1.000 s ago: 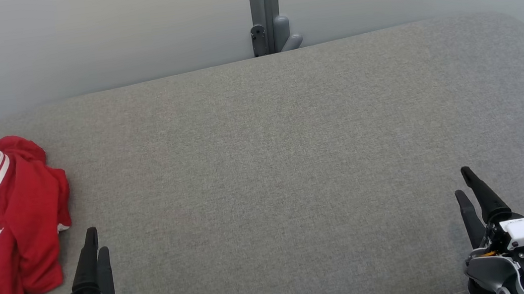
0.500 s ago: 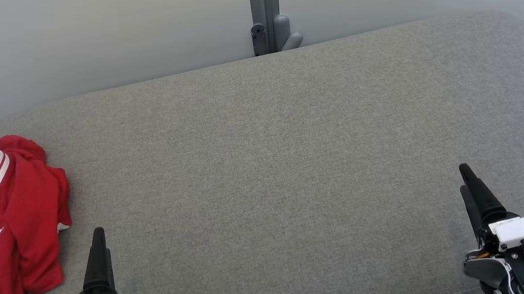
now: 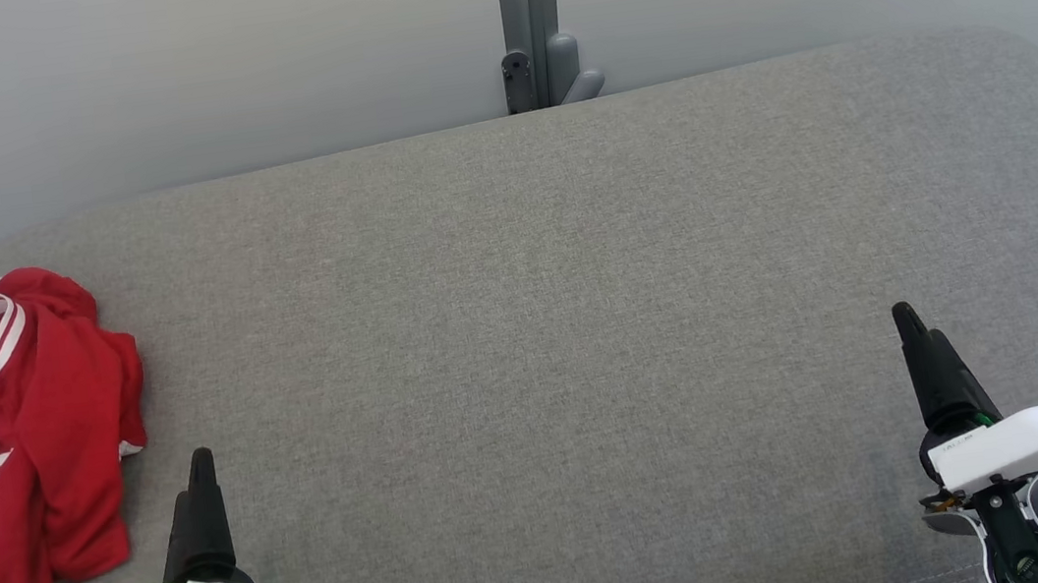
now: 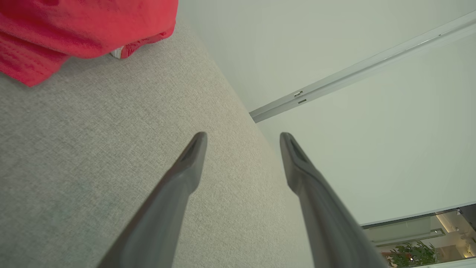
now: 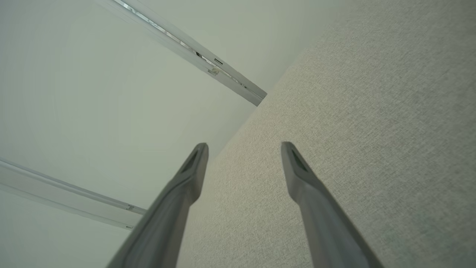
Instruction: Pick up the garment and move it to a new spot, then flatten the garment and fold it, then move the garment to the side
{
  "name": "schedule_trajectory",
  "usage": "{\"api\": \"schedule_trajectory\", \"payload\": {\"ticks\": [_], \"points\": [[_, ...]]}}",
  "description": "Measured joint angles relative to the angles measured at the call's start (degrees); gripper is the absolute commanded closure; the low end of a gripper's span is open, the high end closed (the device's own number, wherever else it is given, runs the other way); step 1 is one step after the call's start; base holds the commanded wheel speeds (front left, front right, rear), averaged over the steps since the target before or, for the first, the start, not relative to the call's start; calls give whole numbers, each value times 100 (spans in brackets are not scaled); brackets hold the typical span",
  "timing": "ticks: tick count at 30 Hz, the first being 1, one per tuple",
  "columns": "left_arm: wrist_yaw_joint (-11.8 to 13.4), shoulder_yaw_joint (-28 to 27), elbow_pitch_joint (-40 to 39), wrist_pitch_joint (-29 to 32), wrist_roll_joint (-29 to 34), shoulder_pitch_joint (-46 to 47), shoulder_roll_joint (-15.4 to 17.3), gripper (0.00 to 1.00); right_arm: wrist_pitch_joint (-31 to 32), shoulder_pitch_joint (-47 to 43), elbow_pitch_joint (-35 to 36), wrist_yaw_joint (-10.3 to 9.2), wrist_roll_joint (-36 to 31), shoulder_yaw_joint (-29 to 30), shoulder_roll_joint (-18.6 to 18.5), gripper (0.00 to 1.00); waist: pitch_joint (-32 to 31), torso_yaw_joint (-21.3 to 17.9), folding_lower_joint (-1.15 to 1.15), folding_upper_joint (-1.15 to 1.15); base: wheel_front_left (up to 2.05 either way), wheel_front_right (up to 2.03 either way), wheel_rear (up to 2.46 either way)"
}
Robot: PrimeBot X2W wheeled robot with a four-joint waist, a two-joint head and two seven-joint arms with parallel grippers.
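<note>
The garment (image 3: pixel 12 433) is a red shirt with white stripes, lying crumpled at the left edge of the grey cushioned surface (image 3: pixel 543 328). Its red hem (image 4: pixel 81 29) fills the upper left corner of the left wrist view. My left gripper (image 3: pixel 200 461) hovers at the lower left, just right of the garment and apart from it, open with nothing between its fingers (image 4: pixel 186 167). At the lower right my right gripper (image 3: pixel 907 321) stands open and empty over bare cushion, its fingers (image 5: pixel 297 175) spread wide.
A pale wall runs behind the cushion, with a grey post and bracket (image 3: pixel 535 62) at its middle. The cushion's rounded far corners drop to the floor at both sides. A wide stretch of grey fabric lies between the two grippers.
Both wrists have rolled so each gripper's two fingers now line up as one in the head view. The right gripper has risen slightly. The garment has not moved.
</note>
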State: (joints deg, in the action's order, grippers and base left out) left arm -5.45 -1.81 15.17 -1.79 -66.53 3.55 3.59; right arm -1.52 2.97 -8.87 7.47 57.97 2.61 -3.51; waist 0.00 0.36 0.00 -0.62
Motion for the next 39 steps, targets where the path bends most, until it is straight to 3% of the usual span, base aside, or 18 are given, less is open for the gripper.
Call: {"api": "schedule_trajectory", "payload": {"ticks": [17, 39], "points": [[-10, 187, 35, -330, 2046, 2, 219, 0, -324, 1, -121, 0, -1907, -282, -165, 0, -42, -5, 0, 0, 0, 0, 0], [-66, 196, -44, -690, 3717, -130, 356, 0, -693, -48, -115, 1, -3452, -297, -237, 0, -77, -26, 0, 0, 0, 0, 0]]}}
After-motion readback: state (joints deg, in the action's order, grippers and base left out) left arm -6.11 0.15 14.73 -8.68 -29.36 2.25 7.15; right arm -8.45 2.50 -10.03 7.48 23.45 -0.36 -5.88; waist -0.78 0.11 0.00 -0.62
